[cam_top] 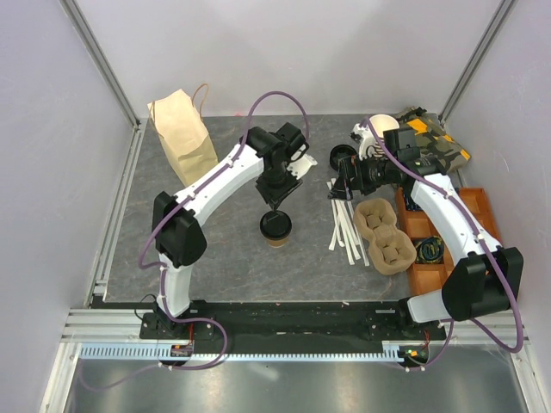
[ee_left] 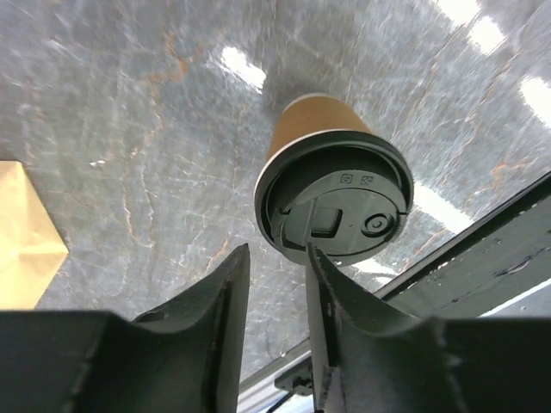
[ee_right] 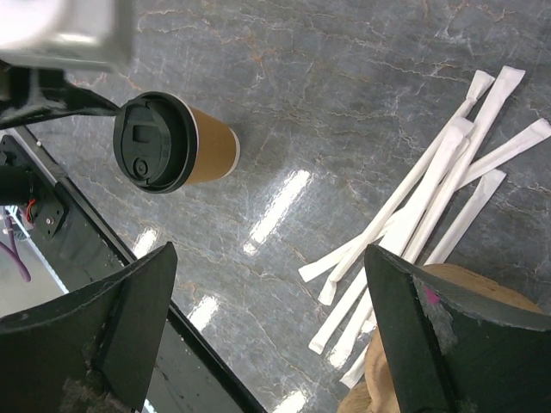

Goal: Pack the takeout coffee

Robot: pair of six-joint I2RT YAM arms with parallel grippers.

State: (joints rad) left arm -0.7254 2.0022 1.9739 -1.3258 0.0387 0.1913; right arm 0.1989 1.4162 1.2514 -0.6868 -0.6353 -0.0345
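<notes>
- Currently you have one small brown kraft-paper cup with a black lid (cam_top: 275, 228) standing upright on the grey worktop (cam_top: 215, 254).
- Your left pincer (cam_top: 274, 209), just above the cup: narrowly parted, empty.
- Your right pincer (ee_right: 267, 258): wide, empty.

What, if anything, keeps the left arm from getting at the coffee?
Likely nothing, so yes: the left gripper hangs close to the coffee, with nothing between them. Its jaws look narrower than the lid, so it may need to open wider.
</notes>
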